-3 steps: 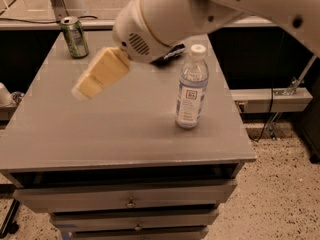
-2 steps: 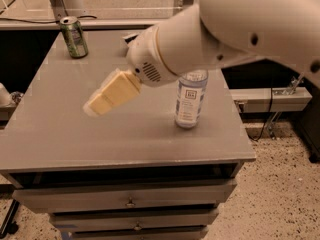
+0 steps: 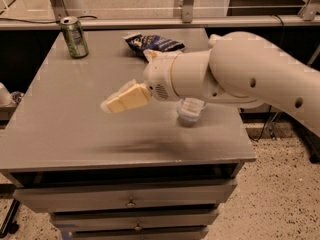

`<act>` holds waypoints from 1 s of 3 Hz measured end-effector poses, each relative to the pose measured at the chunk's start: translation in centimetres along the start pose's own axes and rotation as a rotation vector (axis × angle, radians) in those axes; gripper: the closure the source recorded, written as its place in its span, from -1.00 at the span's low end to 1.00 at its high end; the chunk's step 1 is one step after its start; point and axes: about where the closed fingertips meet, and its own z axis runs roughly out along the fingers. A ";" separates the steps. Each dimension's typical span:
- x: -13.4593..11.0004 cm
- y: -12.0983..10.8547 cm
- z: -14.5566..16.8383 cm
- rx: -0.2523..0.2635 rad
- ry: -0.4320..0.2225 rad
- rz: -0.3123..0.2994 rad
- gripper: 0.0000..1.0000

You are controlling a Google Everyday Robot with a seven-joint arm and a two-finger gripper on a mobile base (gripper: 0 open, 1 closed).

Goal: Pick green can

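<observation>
The green can stands upright at the far left corner of the grey table; it has a silver top and pale label markings. My gripper, with cream-coloured fingers, hangs over the middle of the table, well to the right of and nearer than the can, with nothing in it. The white arm reaches in from the right and hides most of the clear water bottle.
A dark blue crinkled snack bag lies at the back centre of the table. Drawers sit under the tabletop. A rail and posts run behind the table. Speckled floor lies to the right.
The arm has dropped and swung across the view, now covering the water bottle. The gripper has moved down and right over the table's middle. The can has not moved.
</observation>
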 end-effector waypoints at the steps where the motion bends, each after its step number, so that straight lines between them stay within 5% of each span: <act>1: 0.2 -2.9 1.9 0.014 -0.101 -0.001 -1.00; 2: -0.9 -4.6 4.4 -0.004 -0.171 -0.008 -1.00; 3: -5.3 -6.2 11.9 -0.034 -0.202 -0.059 -1.00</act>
